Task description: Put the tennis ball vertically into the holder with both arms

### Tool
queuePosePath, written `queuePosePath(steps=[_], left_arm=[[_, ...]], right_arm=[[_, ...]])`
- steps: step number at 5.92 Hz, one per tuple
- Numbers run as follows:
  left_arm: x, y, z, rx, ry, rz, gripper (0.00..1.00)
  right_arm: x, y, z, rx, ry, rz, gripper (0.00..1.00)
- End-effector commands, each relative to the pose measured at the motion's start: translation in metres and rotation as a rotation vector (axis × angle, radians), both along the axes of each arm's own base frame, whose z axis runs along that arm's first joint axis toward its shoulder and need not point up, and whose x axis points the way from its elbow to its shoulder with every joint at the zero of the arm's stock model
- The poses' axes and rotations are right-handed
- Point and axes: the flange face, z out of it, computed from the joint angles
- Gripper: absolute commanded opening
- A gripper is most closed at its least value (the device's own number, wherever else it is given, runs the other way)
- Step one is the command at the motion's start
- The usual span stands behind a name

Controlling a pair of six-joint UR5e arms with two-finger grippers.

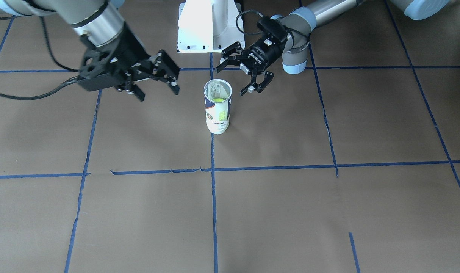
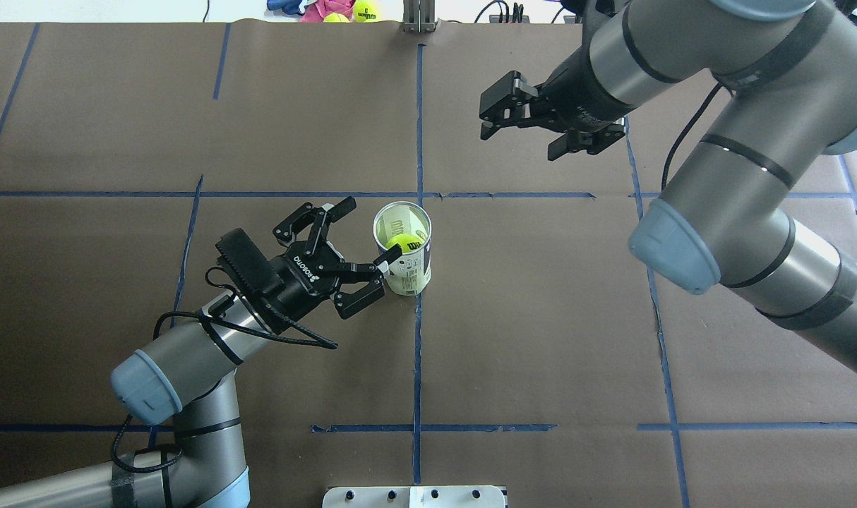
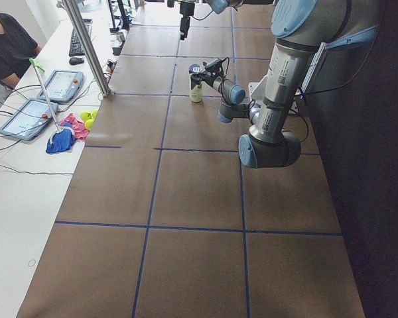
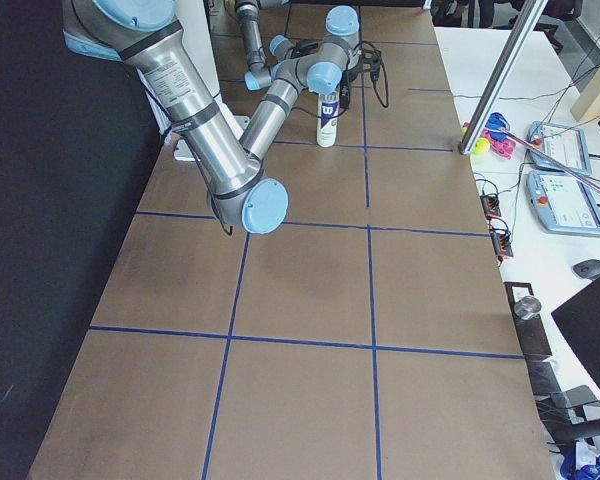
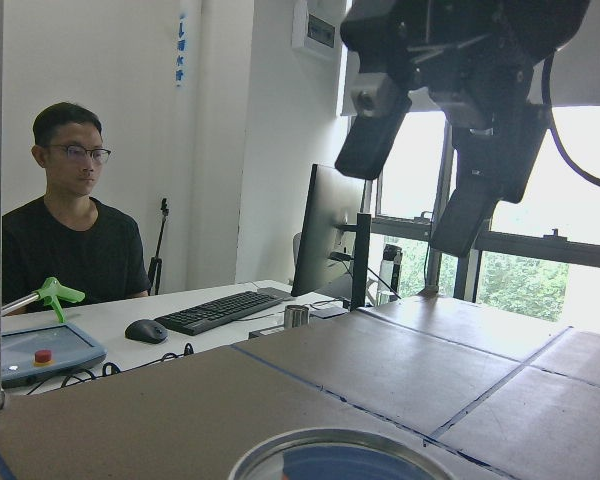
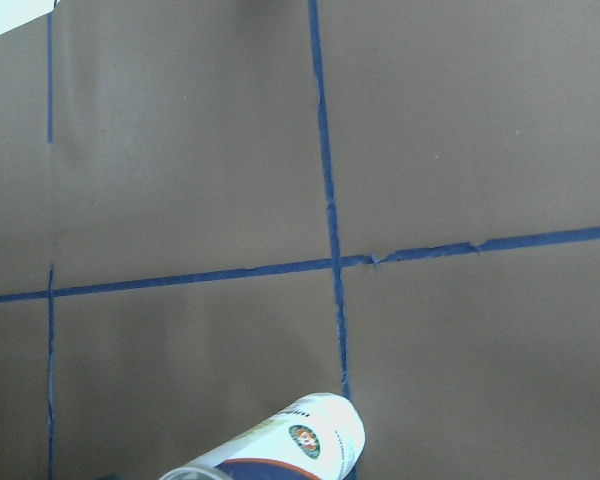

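The holder (image 1: 217, 113) stands upright near the table's middle with its open mouth up. It also shows in the overhead view (image 2: 409, 271). The tennis ball (image 2: 399, 244) sits inside it, below the rim, and shows in the front view (image 1: 217, 99). My left gripper (image 2: 365, 247) is open and empty. It is level with the holder's top, its fingers apart beside the rim (image 1: 232, 77). My right gripper (image 2: 520, 141) is open and empty, raised well away from the holder (image 1: 158, 94). The left wrist view shows the holder's rim (image 5: 330, 455) and the right gripper (image 5: 420, 180) high above it.
The white robot pedestal (image 1: 209, 26) stands just behind the holder. Spare tennis balls (image 2: 361, 10) and cloths lie beyond the table's far edge. An operator (image 5: 75, 240) sits at a side desk with tablets (image 3: 26, 116). Blue tape lines grid the brown table (image 1: 328, 212).
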Motion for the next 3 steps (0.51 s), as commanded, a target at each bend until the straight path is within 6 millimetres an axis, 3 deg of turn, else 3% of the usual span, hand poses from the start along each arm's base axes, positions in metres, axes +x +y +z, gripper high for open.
queuePosePath(steps=[1, 2, 3], left_arm=[[-0.040, 0.010, -0.035, 0.022, 0.102, -0.012, 1.00], [-0.048, 0.009, -0.038, -0.007, 0.129, -0.040, 1.00], [-0.056, -0.005, -0.038, -0.057, 0.186, -0.018, 1.00]], right_arm=[[0.040, -0.028, 0.042, 0.021, 0.063, 0.032, 0.99], [0.051, -0.042, 0.078, 0.080, 0.133, -0.001, 0.99], [0.072, -0.063, 0.102, 0.109, 0.177, -0.001, 0.99]])
